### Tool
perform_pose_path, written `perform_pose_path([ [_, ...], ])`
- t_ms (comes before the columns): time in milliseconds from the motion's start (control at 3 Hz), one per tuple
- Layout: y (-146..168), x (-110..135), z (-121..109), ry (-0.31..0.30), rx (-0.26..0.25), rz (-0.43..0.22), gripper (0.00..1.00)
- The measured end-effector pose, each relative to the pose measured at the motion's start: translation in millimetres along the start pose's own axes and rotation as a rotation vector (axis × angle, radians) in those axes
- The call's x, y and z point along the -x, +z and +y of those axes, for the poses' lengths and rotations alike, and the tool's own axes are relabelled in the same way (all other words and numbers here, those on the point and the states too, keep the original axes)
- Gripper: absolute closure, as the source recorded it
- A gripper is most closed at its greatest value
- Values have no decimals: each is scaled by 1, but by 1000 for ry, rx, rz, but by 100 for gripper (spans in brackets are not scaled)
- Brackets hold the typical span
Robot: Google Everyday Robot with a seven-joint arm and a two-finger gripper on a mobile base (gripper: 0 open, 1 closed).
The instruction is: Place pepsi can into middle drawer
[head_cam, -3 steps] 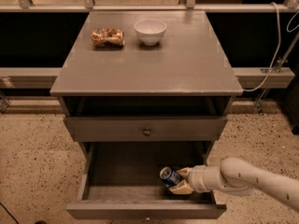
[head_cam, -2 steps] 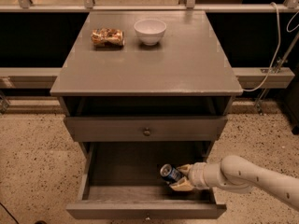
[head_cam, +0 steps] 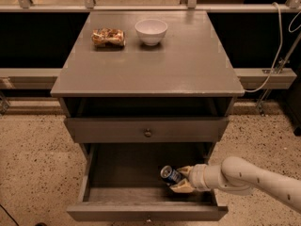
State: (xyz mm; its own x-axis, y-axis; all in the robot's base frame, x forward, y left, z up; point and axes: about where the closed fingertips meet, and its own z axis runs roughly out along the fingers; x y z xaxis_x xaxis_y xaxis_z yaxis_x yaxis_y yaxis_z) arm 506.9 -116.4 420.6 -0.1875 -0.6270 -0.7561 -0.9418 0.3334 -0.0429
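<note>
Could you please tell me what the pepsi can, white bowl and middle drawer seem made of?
The pepsi can, being released by the gripper inside the middle drawer, looks like thin metal: glossy blue print, bare silver end. The white bowl is probably glazed ceramic, smooth with a soft sheen, though plastic is possible. The middle drawer seems painted wood: flat matte grey boards.

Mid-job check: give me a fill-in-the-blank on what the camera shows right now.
1. The gripper, opening around the pepsi can, reaches into the middle drawer, which stands ____.
2. On the cabinet top, a white ____ stands beside the snack packet.
3. The knobbed drawer above is ____.
Missing words: open; bowl; closed.
</note>
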Motion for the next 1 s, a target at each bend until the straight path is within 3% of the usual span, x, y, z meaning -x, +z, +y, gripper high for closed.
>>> perform_pose_path([
  [667,-12,14,1,-22,-8,-10,0],
  [1000,-32,30,7,-38,5,-52,0],
])
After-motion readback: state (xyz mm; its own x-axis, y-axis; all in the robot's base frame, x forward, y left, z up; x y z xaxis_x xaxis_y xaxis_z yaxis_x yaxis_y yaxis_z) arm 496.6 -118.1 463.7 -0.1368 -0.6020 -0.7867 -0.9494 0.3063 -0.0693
